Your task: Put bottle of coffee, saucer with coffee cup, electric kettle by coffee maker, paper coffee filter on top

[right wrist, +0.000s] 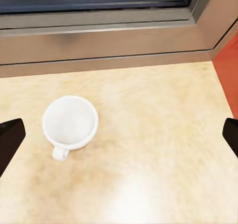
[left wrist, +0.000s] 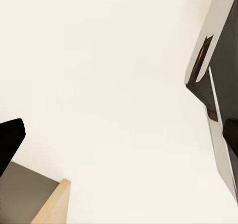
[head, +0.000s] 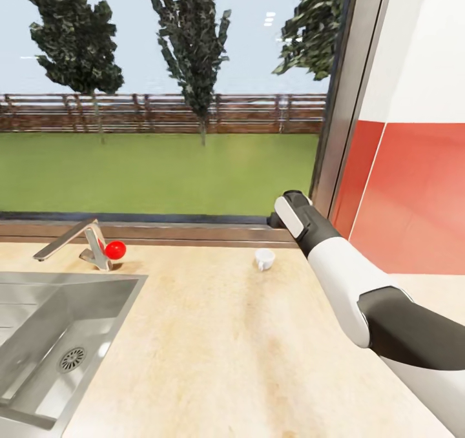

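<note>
A small white cup [head: 264, 258] stands upright on the light wood table [head: 213, 347], near the window sill [head: 194, 232] and well right of the steel sink [head: 45, 334] with its tap [head: 77, 239]. The right end effector [right wrist: 119, 135] hovers above the table just right of the cup, its fingers spread wide and holding nothing; from the right wrist the cup sits between the fingertips [right wrist: 10, 140], nearer one of them. The left end effector [left wrist: 119, 135], fingers apart, faces a pale wall.
</note>
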